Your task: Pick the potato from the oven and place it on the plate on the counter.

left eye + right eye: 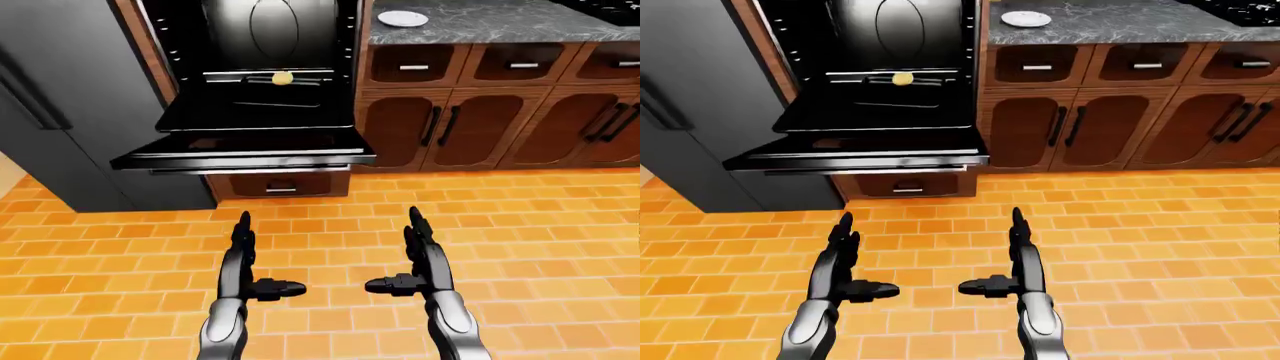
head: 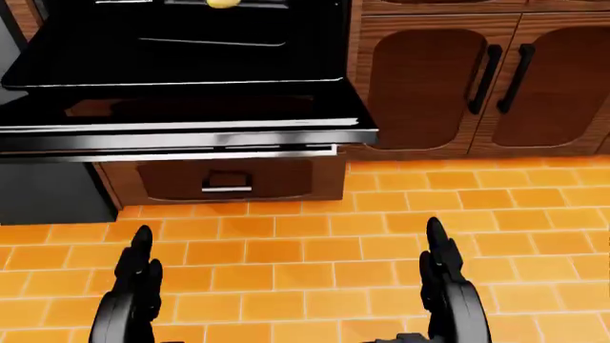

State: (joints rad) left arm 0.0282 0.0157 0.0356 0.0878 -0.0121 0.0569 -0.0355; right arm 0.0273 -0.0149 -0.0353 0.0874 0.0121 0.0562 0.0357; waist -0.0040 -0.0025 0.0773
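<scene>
Risk: the dropped oven door (image 1: pixel 245 154) juts out between robot and potato (image 1: pixel 283 77), so a reach could hit its edge or knock the potato off the far rack. Left hand (image 1: pixel 243 259) and right hand (image 1: pixel 420 259): fingers spread, holding nothing, touching nothing, well apart over floor. Plate (image 1: pixel 403 18) on counter (image 1: pixel 500 26), right of oven.

Orange tiled floor (image 1: pixel 520 225), wooden cabinets (image 1: pixel 480 120).

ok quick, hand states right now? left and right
Left hand: open, empty, fingers extended over the floor tiles.
Right hand: open, empty, same pose.
</scene>
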